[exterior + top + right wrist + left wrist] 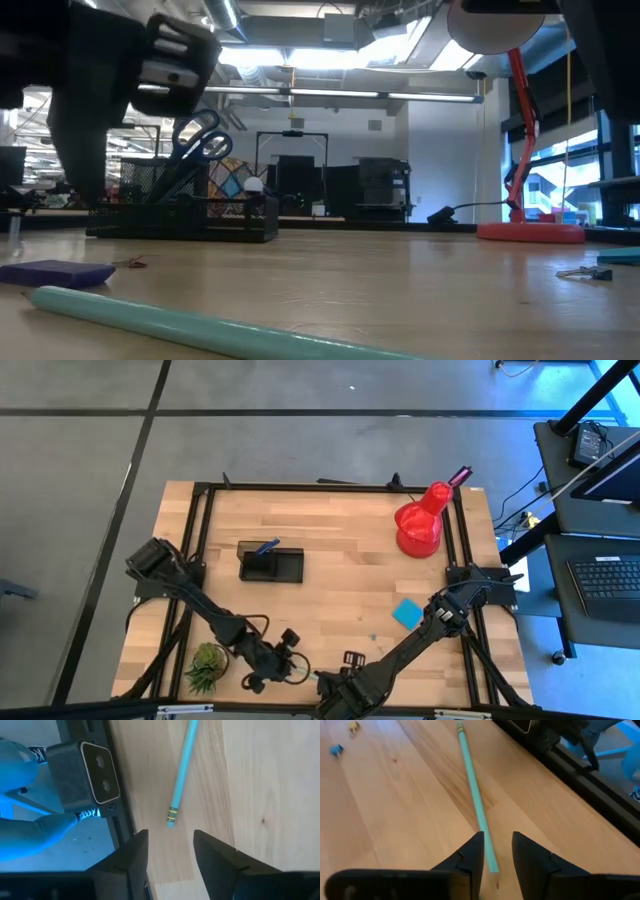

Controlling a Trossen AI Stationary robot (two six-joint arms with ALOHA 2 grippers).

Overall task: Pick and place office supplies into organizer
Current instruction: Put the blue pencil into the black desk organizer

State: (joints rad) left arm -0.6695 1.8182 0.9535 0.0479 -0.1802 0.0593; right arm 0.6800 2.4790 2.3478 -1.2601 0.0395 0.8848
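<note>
The teal pencil [472, 790] is lying flat on the wooden table [350, 575] near its front edge. The left gripper [497, 852] is hanging right over the pencil's tip end, its two fingers parted with the shaft running into the gap between them; nothing is pinched yet. I judge the pencil to be light, stiff and smooth, likely to roll or pivot if squeezed near the point, so taking hold nearer mid-shaft looks safer. The right gripper [170, 850] is sitting just short of the pencil's eraser end, fingers apart and empty. Well beyond the left gripper, the black organizer [272, 563] is standing with blue scissors [200, 140] in it already. A cyan sticky-note pad [407, 612] is lying beside the right arm. No readable writing is showing anywhere.
</note>
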